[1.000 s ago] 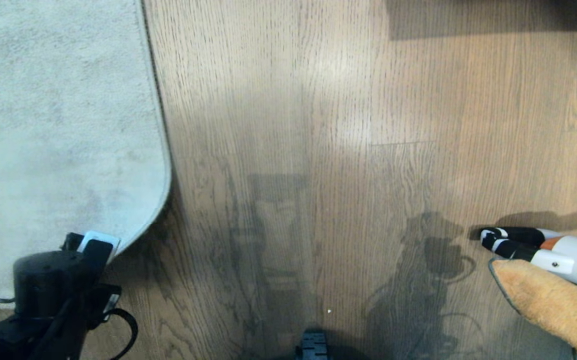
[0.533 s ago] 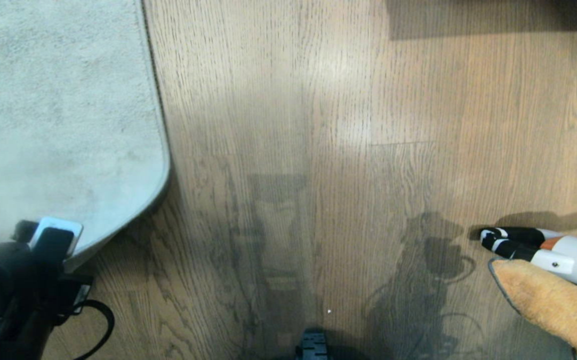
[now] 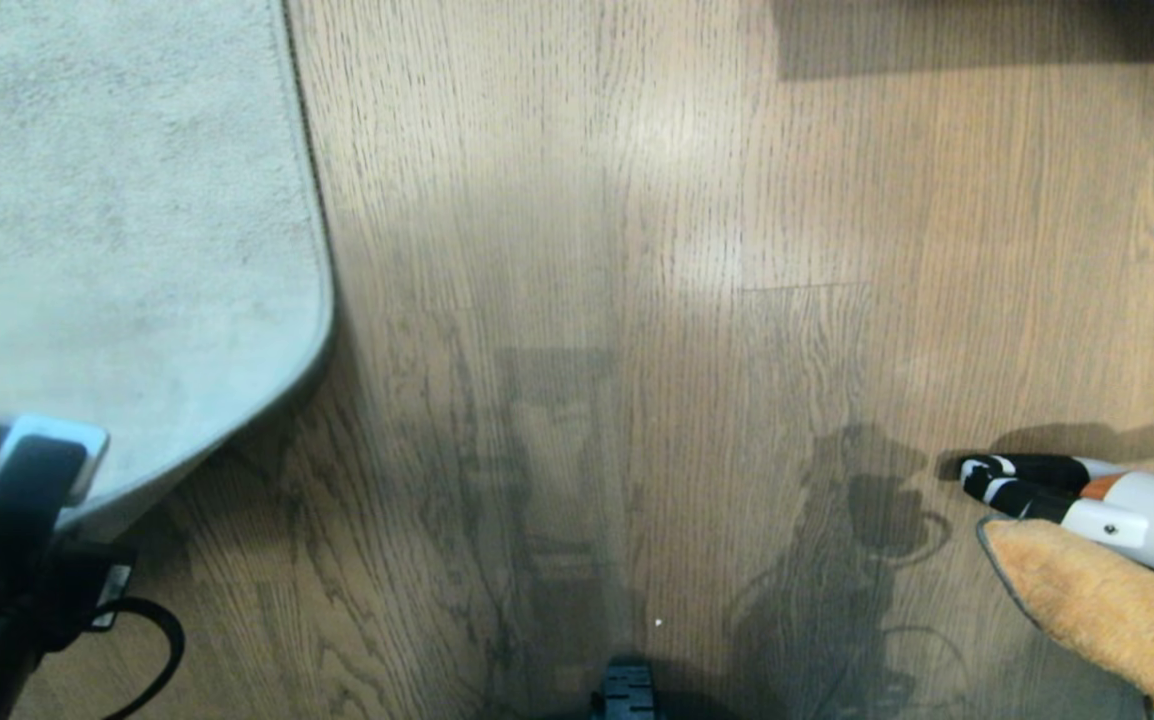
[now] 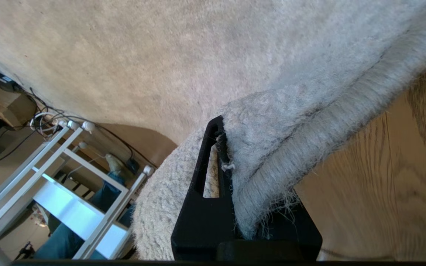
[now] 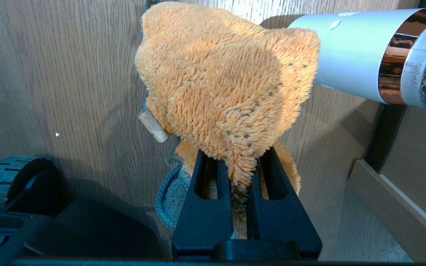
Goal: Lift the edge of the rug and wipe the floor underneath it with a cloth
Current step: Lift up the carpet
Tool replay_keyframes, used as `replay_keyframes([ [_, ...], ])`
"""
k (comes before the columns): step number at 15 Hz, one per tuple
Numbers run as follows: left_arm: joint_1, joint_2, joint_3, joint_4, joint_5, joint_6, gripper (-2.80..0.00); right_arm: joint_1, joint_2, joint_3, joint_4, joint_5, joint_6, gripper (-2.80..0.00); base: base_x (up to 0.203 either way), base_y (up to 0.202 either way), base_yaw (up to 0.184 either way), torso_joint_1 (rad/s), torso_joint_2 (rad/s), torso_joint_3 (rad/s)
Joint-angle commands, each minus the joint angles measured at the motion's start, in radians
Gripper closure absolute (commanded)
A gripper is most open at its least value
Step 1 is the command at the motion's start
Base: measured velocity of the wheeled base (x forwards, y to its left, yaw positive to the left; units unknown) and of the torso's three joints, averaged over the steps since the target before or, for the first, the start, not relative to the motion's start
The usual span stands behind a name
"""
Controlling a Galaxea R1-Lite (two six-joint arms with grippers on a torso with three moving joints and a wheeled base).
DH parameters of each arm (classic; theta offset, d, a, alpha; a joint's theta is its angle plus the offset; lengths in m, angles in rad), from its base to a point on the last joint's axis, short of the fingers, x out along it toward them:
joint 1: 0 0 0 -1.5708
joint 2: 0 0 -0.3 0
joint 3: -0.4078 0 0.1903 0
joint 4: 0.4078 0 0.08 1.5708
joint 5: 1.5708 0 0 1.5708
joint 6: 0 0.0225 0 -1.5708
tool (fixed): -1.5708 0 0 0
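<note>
- The left gripper [image 4: 231,173], at 8 o'clock in the head view, is clamped on the rug edge [image 4: 272,155], raised off the floor [image 3: 577,300].
- The right gripper [image 5: 239,184], at 4 o'clock, pinches the cloth [image 5: 227,85]; a white handheld vacuum [image 3: 1127,515] lies just beside it.

You see a short-pile grey rug [image 3: 117,250], a fuzzy orange cloth [image 5: 227,85], and faintly glossy wood-grain floor [image 3: 697,250].

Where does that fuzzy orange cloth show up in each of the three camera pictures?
Head view: the cloth sits in the lower right corner, beside a white vacuum.
Left wrist view: not in it.
Right wrist view: it fills the middle, pinched in the right hand.
Shared landmark: the wood-grain floor.
</note>
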Motion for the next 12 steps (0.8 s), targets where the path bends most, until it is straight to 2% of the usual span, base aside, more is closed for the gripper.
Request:
replay_keyframes([
  [1, 0.016, -0.101, -0.095, 0.282, -0.037, -0.005, 0.0, 0.0, 0.001, 0.0, -0.002, 0.0, -0.001, 0.0, 0.0, 0.0, 0.0, 0.0, 0.0, 0.0],
  [3, 0.05, -0.14, -0.182, 0.486, -0.111, -0.012, 0.0, 0.0, 0.001, 0.0, 0.0, 0.001, -0.001, 0.0, 0.0, 0.0, 0.0, 0.0, 0.0, 0.0],
  [4, 0.072, -0.145, -0.196, 0.519, -0.151, -0.014, 0.0, 0.0, 0.001, 0.0, 0.0, 0.001, -0.001, 0.0, 0.0, 0.0, 0.0, 0.0, 0.0, 0.0],
  [7, 0.079, -0.136, -0.199, 0.529, -0.158, -0.016, 0.0, 0.0, 0.001, 0.0, 0.0, 0.001, -0.001, 0.0, 0.0, 0.0, 0.0, 0.0, 0.0, 0.0],
  [12, 0.212, -0.17, -0.197, 0.558, -0.171, -0.018, 0.0, 0.0, 0.001, 0.0, 0.0, -0.001, -0.001, 0.0, 0.0, 0.0, 0.0, 0.0, 0.0, 0.0],
])
